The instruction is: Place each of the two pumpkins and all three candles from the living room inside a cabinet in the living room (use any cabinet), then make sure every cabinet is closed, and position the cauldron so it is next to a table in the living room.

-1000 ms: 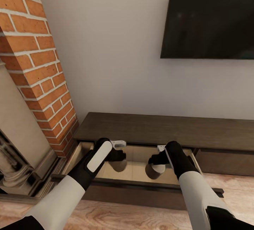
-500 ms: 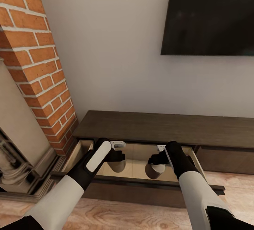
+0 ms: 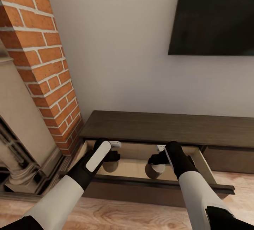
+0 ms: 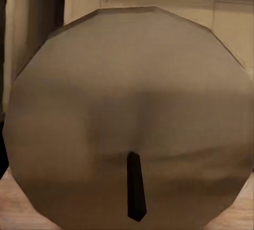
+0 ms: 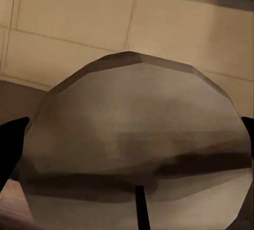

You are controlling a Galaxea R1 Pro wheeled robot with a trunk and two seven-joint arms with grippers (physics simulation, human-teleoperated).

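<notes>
Brick chimney (image 3: 38, 64) sat at 9 o'clock in the head view, plain white wall behind, and a dark TV (image 3: 215, 14) up at 1-2 o'clock. Below was the cabinet (image 3: 165, 129), a long low dark console w/ its left drawer (image 3: 134, 161) pulled out and the tan inside showing.

Left gripper (image 3: 112, 156) was down in the drawer at about 7 o'clock, w/ a candle (image 3: 110, 166) right under it. From the left wrist cam the left candle's top (image 4: 129, 113) sat square in front of the lens, wick toward the camera, so its long axis ran straight along the fingers. Couldn't tell if the fingers were clamped on it or already let go, none visible.

Right gripper (image 3: 157, 160) was at roughly 5 o'clock, over the second candle (image 3: 155, 171), also inside the drawer. On the right wrist cam dark fingertips (image 5: 11, 143) hugged both sides of that candle (image 5: 137, 145), so prob. gripping it.

Both candles lay directly below their own grippers, upright, well apart. Guess: release, then lift straight up.
</notes>
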